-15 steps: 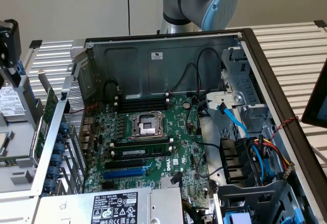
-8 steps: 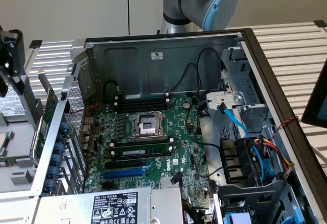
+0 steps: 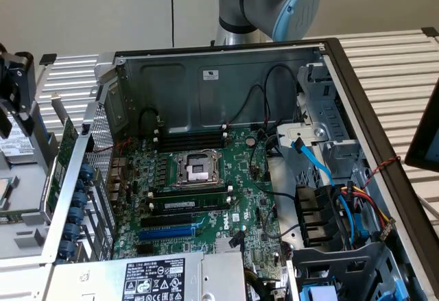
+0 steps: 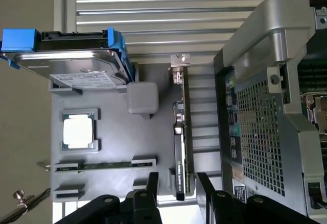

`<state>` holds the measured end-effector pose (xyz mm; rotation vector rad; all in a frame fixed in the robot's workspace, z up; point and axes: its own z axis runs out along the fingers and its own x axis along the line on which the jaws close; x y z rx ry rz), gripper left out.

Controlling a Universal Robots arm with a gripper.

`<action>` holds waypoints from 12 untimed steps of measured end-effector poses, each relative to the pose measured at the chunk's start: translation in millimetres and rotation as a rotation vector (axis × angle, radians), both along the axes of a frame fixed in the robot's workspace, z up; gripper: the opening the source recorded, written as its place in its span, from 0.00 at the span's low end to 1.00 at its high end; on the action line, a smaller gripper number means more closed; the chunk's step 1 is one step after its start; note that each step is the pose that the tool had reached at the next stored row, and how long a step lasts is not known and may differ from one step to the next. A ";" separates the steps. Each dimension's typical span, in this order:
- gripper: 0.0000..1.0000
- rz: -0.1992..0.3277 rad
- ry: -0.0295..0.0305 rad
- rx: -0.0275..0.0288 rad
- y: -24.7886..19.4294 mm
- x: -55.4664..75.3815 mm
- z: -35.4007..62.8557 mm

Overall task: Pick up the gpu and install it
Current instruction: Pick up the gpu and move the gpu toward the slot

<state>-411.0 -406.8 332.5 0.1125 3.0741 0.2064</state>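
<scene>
Beside perforated rear wall of open silver computer case [image 4: 265, 132]: gpu [image 4: 182, 132], short green circuit card, black shroud, silver end bracket, standing on edge in grey plastic parts tray [image 4: 117, 142]. Black gripper [image 4: 179, 185] spread, fingers straddling card end, pinching nothing. Card likely light, stiff, fragile; best held by flat faces, clear of fan.

gpu [image 4: 182, 147], slim card, upright on edge, beside case [image 4: 265, 132]

Exterior looks down into the case [image 3: 206, 102], close; wrist sits behind the gripper [image 4: 176, 175].
We see both share the mesh wall [image 3: 103, 147] [image 4: 260, 137] beside the tool; tray [image 4: 117, 147] ahead.
</scene>
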 end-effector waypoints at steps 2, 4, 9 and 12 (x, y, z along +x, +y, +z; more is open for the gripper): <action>0.43 0.000 0.0001 0.0040 0.1 0.6 -3.3; 0.43 0.000 0.0002 0.0050 0.1 0.6 -6.9; 0.43 0.000 0.0002 0.0176 -0.2 0.6 -15.9; 0.43 -0.001 0.0001 0.0281 -0.4 0.6 -21.0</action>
